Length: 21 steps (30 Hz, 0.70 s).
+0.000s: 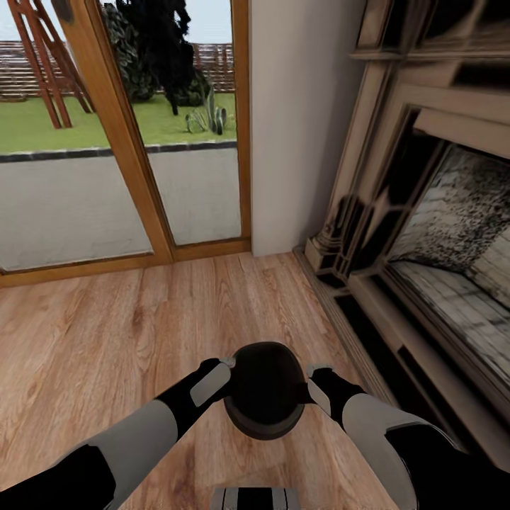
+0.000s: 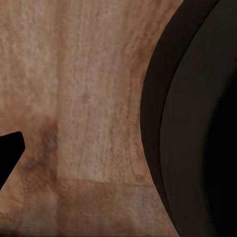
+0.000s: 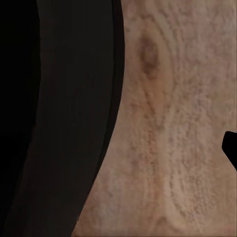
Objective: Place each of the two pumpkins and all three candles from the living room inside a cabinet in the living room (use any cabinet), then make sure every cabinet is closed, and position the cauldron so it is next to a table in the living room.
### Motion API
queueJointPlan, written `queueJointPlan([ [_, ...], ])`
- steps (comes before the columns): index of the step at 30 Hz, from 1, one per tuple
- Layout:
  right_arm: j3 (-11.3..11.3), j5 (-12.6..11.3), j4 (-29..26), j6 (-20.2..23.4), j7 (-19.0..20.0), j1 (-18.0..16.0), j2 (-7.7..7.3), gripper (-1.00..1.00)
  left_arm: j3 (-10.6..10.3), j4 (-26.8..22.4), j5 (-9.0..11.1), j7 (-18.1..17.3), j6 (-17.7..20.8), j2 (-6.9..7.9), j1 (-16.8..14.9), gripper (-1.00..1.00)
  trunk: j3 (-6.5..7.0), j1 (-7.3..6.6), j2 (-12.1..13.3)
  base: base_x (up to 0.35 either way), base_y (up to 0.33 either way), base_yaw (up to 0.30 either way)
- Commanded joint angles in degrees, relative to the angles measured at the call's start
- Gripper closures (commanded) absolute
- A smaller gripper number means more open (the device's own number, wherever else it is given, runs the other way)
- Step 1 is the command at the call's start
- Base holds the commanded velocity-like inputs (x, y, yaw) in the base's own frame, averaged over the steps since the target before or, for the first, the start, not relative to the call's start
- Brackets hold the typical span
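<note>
Cauldron [image 1: 264,397] is the one task object on show, but the room around it is far bigger, so that comes first. Wooden floor [image 1: 106,340] planks run across the lower half of the head view. To the right stands a fireplace [image 1: 439,234] with a pale carved surround and a dark, stone-lined opening. A plain white wall [image 1: 297,120] section separates it from the glass door [image 1: 127,134], whose orange-brown wooden frame looks out on grey paving, a lawn and dark shrubs.

Near the bottom of the head view, the matte black pot sits between the two arms, seen from above with its flared rim ringing a dark interior. It hangs over the floorboards, just beside the fireplace hearth edge. The left gripper [image 1: 225,368] presses against its left side and the right gripper [image 1: 315,375] against its right side, each touching the rim. Whether the fingers straddle the rim or merely push on it I cannot tell, so their opening is unclear.

In the left wrist view the cauldron's curved black wall [image 2: 192,123] is close against wood grain; the right wrist view shows the same wall [image 3: 69,113] from the opposite side.
</note>
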Motion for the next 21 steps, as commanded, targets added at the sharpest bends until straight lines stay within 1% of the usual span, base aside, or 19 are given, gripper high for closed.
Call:
queueJointPlan([
  [1,1.23,0.98,0.09,0.15,-0.35,0.02,-0.03,-1.0,-0.03,0.03,-0.94,0.29,0.43,0.05,0.01,-1.0,-0.24,0.03,-0.01,0.0,0.0,0.0],
  [4,1.23,0.98,0.13,0.18,-0.35,0.01,0.02,-1.0,-0.03,0.03,-0.94,0.27,0.43,0.05,0.01,-1.0,-0.9,0.11,-0.05,0.0,0.0,0.0],
  [17,1.23,0.98,0.09,0.19,-0.43,0.01,0.03,-1.0,-0.03,0.29,-0.85,0.31,0.37,0.3,0.01,-1.0,-0.9,0.11,-0.05,0.0,0.0,0.0],
  [21,1.23,0.98,0.09,0.19,-0.45,0.01,0.04,-1.0,-0.06,0.67,-1.0,0.32,0.53,0.17,0.01,-1.0,-0.9,0.11,-0.05,0.0,0.0,0.0],
])
